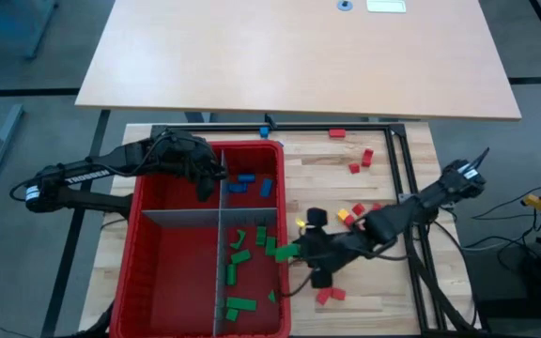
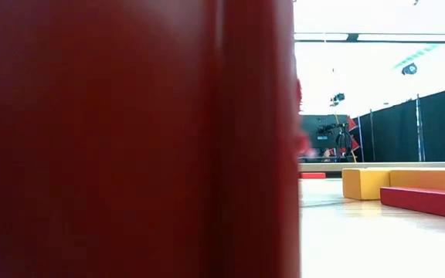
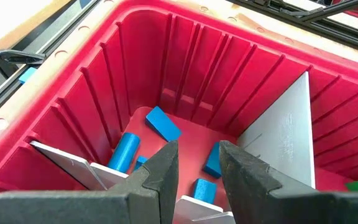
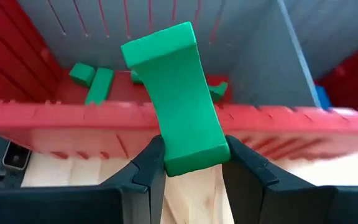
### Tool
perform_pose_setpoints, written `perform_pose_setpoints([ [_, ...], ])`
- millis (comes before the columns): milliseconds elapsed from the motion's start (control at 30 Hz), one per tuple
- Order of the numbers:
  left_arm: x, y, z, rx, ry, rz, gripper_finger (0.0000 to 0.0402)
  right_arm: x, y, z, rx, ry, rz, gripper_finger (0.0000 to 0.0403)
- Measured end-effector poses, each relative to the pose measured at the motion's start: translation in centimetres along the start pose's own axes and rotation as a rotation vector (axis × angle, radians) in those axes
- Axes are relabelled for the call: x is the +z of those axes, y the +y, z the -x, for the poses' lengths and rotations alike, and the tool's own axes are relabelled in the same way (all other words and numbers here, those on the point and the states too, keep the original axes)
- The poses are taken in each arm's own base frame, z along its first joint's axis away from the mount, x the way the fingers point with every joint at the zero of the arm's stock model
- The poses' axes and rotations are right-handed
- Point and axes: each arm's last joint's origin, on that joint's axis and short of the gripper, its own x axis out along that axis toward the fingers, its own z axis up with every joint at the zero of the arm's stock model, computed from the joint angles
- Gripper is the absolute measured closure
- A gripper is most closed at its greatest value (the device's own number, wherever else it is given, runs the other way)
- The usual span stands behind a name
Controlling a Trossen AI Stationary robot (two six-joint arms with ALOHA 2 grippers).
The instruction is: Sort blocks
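A big red bin (image 1: pixel 148 235) with grey dividers (image 1: pixel 222 272) stands at the table's left. Blue blocks (image 3: pixel 163 123) lie in its far right compartment and green blocks (image 1: pixel 247 253) in its near right one. My left gripper (image 3: pixel 197 168) hangs open above the far dividers (image 1: pixel 205 183), holding nothing. My right gripper (image 4: pixel 191 155) is at the bin's right rim (image 1: pixel 285 253), shut on a green block (image 4: pixel 176 93). Red and yellow blocks (image 1: pixel 350 214) lie loose on the wooden table to the right of the bin. My right gripper pinches the green block by its near end (image 4: pixel 191 158) between the two fingers. The fingers come from the table's right side, slanting toward the bin. The block sticks out beyond the fingertips, tilted upward, lifted clear above the bin's rim (image 4: pixel 73 115).
More red blocks lie at the far right (image 1: pixel 364 158) and near right (image 1: pixel 331 295) of the table; a blue one (image 1: pixel 264 130) sits by the far black frame rail. The bin's wall (image 2: pixel 130 139) fills most of the low view, with a yellow (image 2: pixel 365 184) and a red block (image 2: pixel 427 199) beside it.
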Motion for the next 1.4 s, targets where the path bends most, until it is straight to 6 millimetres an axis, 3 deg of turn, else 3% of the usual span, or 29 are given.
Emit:
perform_pose_setpoints([
  [233, 0.0, 0.0, 0.0, 0.000, 0.002, 0.000, 0.0299, 1.1, -0.6, -3.0, -0.001, -0.068, 0.072, 0.0281],
  [433, -0.2, 0.0, 0.0, 0.003, 0.022, 0.002, 0.0299, 1.4, -1.7, -3.4, -0.025, -0.072, 0.038, 0.0217],
  [733, -0.2, 0.0, 0.0, 0.003, 0.023, 0.002, 0.0299, 1.3, -1.8, -3.4, -0.033, -0.060, 0.021, 0.0166],
  [867, -0.4, 0.0, 0.0, 0.001, 0.039, 0.003, 0.0299, -0.1, -2.2, -3.1, -0.071, 0.081, -0.052, 0.0154],
  [967, -0.5, 0.1, 0.0, 0.004, 0.054, 0.004, 0.0299, -2.4, -2.6, -2.7, -0.139, 0.278, -0.110, 0.0150],
  [1100, -0.6, 0.1, 0.0, 0.005, 0.058, 0.005, 0.0299, -4.7, -1.9, -2.5, -0.202, 0.414, -0.169, 0.0153],
  [1233, -0.6, 0.1, 0.0, 0.006, 0.058, 0.004, 0.0299, -6.7, -0.9, -2.6, -0.223, 0.466, -0.183, 0.0163],
  [1400, -0.5, 0.1, 0.0, 0.005, 0.049, 0.003, 0.0299, -8.6, -1.0, -3.2, -0.273, 0.509, -0.239, 0.0180],
])
